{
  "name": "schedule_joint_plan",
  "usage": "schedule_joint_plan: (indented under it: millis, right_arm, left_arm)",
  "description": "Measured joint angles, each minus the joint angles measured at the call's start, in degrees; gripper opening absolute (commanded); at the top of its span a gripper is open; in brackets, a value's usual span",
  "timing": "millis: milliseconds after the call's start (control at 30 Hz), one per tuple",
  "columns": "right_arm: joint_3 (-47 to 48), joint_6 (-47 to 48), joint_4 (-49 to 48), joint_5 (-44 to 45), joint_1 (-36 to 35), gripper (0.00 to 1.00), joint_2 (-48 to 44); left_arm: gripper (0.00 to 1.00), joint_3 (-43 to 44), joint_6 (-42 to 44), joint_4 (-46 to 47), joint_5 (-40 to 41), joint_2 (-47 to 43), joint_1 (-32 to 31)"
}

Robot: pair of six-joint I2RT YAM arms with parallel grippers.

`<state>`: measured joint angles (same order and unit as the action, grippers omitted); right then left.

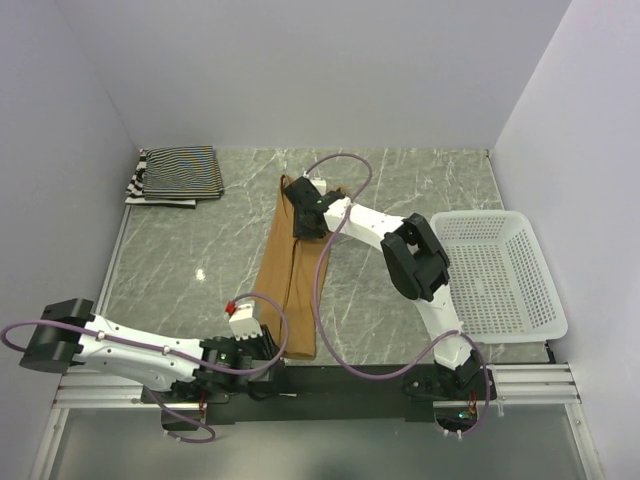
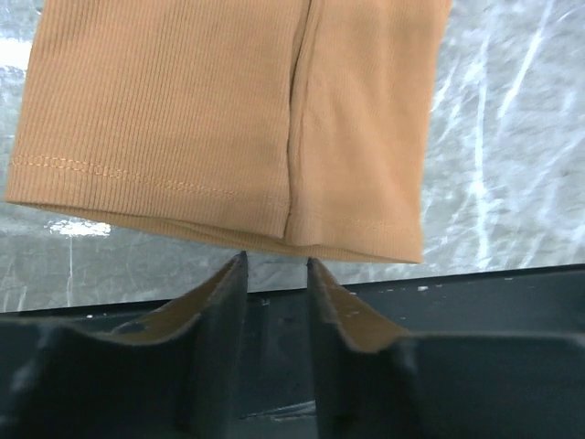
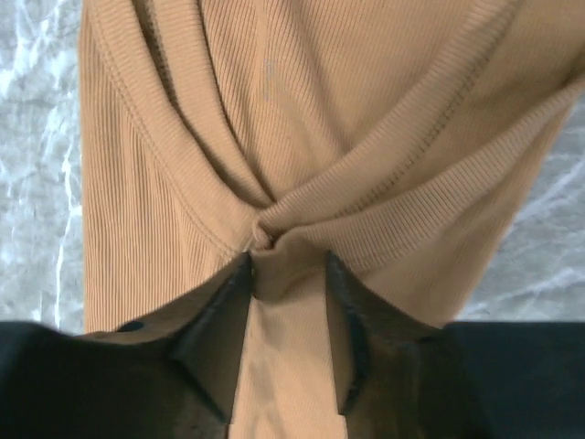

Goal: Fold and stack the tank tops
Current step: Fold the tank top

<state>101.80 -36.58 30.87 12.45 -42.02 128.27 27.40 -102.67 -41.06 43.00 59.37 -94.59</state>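
The plain tan-brown tank top (image 1: 293, 270) lies on the marble table as a long narrow strip, folded lengthwise. My left gripper (image 1: 262, 345) is at its near end, open; in the left wrist view the hem (image 2: 228, 219) lies just past the gripper (image 2: 276, 261), with nothing between the fingers. My right gripper (image 1: 303, 208) sits about a third of the way down from the far end, open, its fingers (image 3: 215, 315) astride the bunched bottom of the tan top's neckline. A folded thin-striped tank top (image 1: 185, 170) rests at the back left on a wide-striped one (image 1: 135, 187).
A white lattice basket (image 1: 495, 275) stands at the right of the table. The black rail with the arm bases (image 1: 340, 385) runs along the near edge. Grey walls close in the back and both sides.
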Motion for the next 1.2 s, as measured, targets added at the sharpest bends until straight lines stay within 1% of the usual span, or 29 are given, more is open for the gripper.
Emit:
schedule_joint_plan:
  millis: [167, 267, 333, 367, 400, 433, 467, 567, 600, 633, 667, 700, 733, 800, 867, 1000, 1067, 1200]
  right_arm:
    - [-2.05, 0.50, 0.17, 0.48, 0.02, 0.48, -4.22]
    - [-2.38, 0.52, 0.17, 1.86, 0.17, 0.46, -7.63]
    - [-3.28, 0.50, -0.04, 2.62, 0.68, 0.44, -10.23]
    - [-4.13, 0.50, -0.28, 2.93, 1.16, 0.42, -11.50]
    - [-5.46, 0.46, -0.96, 2.99, 1.84, 0.40, -12.81]
    - [-6.86, 0.46, -1.25, 2.80, 2.82, 0.39, -14.05]
    - [-8.07, 0.31, -1.68, 2.60, 3.76, 0.38, -14.88]
    - [-12.44, 0.07, -3.41, 1.60, 8.26, 0.36, -16.52]
    - [-13.44, 0.02, -3.85, 1.05, 9.84, 0.35, -16.52]
    - [-14.23, -0.07, -4.26, 0.39, 10.97, 0.35, -16.52]
    - [-14.93, -0.13, -4.57, -0.61, 12.41, 0.35, -16.50]
    - [-15.26, -0.22, -4.63, -1.77, 13.94, 0.35, -16.48]
    - [-15.26, -0.28, -4.87, -2.80, 15.39, 0.34, -16.39]
    - [-14.67, -0.42, -5.53, -4.55, 17.62, 0.31, -16.13]
    - [-12.57, -0.70, -6.03, -6.91, 19.52, 0.27, -14.82]
    - [-8.17, -1.25, -7.23, -10.86, 21.51, 0.23, -11.45]
    - [-5.16, -1.44, -7.30, -12.52, 22.21, 0.20, -8.90]
    - [0.13, -1.53, -7.63, -15.28, 23.21, 0.18, -3.54]
  left_arm:
    - [0.42, 0.72, 0.92, -1.84, 1.51, -4.55, -0.02]
    - [0.44, 2.16, 1.79, -2.80, 3.69, -7.98, 0.39]
    - [0.44, 3.32, 4.37, -2.80, 4.70, -9.68, 2.64]
    - [0.42, 3.98, 6.82, -2.19, 5.27, -10.62, 5.22]
    - [0.40, 4.48, 9.99, -0.24, 4.66, -11.69, 9.35]
    - [0.40, 4.87, 13.68, 1.92, 4.15, -12.57, 13.62]
    - [0.40, 5.20, 18.88, 5.40, 2.69, -13.66, 19.78]
    - [0.31, 6.78, 32.13, 16.57, -4.50, -14.19, 39.43]
    - [0.24, 8.26, 35.91, 19.21, -8.28, -12.61, 46.12]
    - [0.21, 10.84, 39.17, 22.03, -12.20, -9.40, 53.20]
    - [0.21, 13.31, 41.51, 23.91, -14.86, -6.27, 57.70]
    - [0.20, 16.83, 43.85, 26.67, -17.35, -1.03, 62.49]
    - [0.19, 20.76, 45.75, 29.62, -19.74, 4.17, 66.12]
    - [0.15, 27.76, 49.09, 34.64, -24.61, 14.84, 71.06]
    - [0.13, 33.97, 51.08, 37.48, -28.74, 23.45, 74.27]
    - [0.14, 47.89, 54.23, 41.33, -36.35, 42.16, 79.78]
    - [0.14, 54.40, 55.65, 41.24, -39.01, 49.68, 81.40]
    - [0.14, 66.64, 58.12, 40.37, -44.22, 62.69, 83.30]
